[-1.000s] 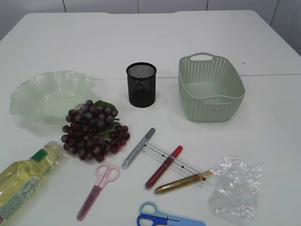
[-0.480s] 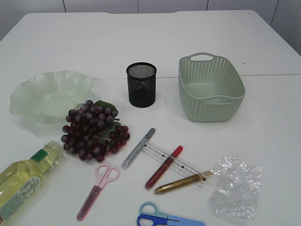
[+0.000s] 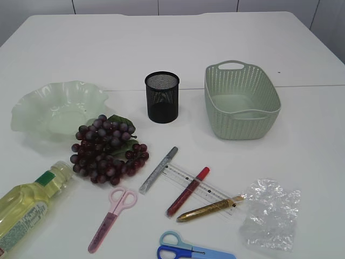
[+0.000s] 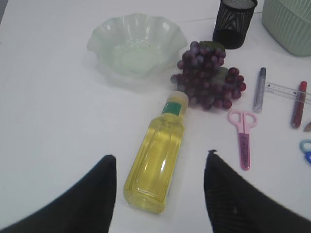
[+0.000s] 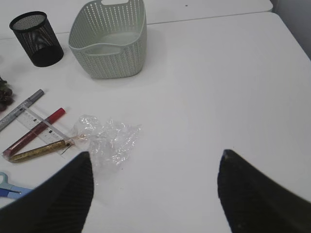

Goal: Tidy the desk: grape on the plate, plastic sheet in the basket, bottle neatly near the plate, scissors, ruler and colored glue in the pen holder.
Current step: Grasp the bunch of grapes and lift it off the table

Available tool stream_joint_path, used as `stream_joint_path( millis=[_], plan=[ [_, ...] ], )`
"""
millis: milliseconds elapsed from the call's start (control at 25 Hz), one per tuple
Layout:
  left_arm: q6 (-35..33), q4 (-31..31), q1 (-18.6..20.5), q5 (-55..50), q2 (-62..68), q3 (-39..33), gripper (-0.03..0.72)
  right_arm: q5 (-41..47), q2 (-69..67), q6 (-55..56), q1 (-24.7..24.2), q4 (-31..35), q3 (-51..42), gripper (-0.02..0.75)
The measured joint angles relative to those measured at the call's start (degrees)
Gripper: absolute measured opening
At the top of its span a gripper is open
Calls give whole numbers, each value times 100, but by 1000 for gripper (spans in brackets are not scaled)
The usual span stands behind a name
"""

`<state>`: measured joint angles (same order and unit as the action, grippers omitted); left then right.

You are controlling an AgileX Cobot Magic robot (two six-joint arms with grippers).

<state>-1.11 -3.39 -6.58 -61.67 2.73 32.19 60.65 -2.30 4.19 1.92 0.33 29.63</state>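
A purple grape (image 3: 105, 150) bunch lies beside the pale green plate (image 3: 32, 108). The yellow bottle (image 3: 27, 208) lies on its side at the front left. My left gripper (image 4: 161, 155) hovers open over the bottle's (image 4: 158, 160) base, its fingers either side and apart from it. Pink scissors (image 3: 110, 216), blue scissors (image 3: 186, 251), a clear ruler (image 3: 215, 191) and silver (image 3: 158, 170), red (image 3: 187, 191) and gold (image 3: 207, 209) colored glue lie in front. The plastic sheet (image 3: 269, 213) lies crumpled at the front right. My right gripper (image 5: 155, 155) hangs open and empty, right of the plastic sheet (image 5: 109, 138).
The black mesh pen holder (image 3: 161, 97) stands at the middle of the table, with the green basket (image 3: 241, 100) to its right. Neither arm shows in the exterior view. Bare white table stretches behind and to the right of the basket.
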Motion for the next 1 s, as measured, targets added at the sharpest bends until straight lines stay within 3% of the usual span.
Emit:
stream_joint_path(
  millis=[280, 480, 800, 1000],
  plan=[
    [-85, -192, 0, 707, 1355, 425, 424, -909, -1608, 64, -3, -33, 0, 584],
    [-85, 169, -31, 1498, 2366, 415, 424, -1805, -2595, 202, -3, -33, 183, 584],
    [-85, -325, -532, 2137, 3937, 506, 424, -1636, -4197, 237, -3, -33, 1289, 584],
    [-217, -412, -977, 2137, 5316, 1172, 424, -1493, -4926, 237, -3, 11, 1708, 584]
  ],
)
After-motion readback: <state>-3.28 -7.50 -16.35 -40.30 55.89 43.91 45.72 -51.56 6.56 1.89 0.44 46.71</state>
